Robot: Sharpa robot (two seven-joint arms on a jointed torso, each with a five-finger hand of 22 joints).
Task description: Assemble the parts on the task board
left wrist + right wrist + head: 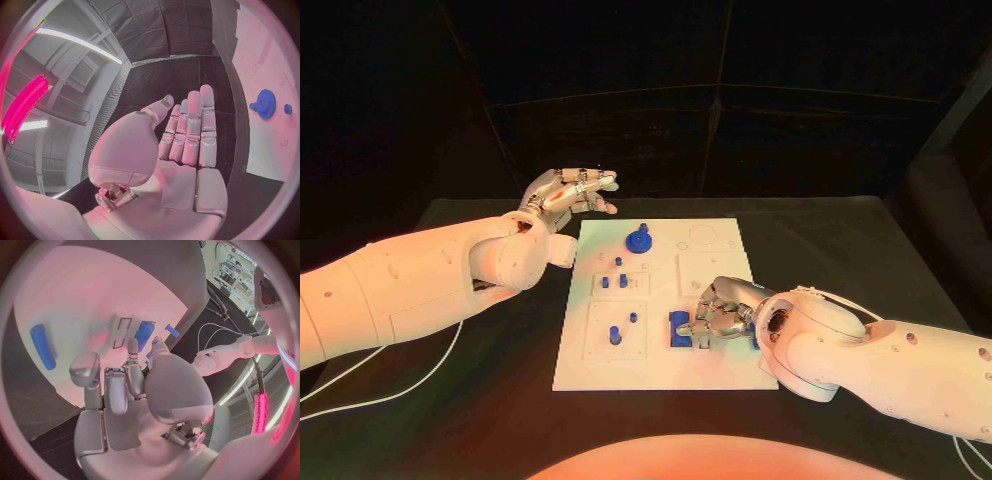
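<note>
Blue block-like part lies on white task board, near board's middle, toward robot's end, long axis roughly along board's length. Right robot hand is over it, fingers curled; whether it actually pinches part cannot tell. Left robot hand hovers off board's far left corner, fingers straight and together, holding nothing. Blue gear stands near board's far end, closer to left robot hand. Right robot hand clearly nearer block.
</note>
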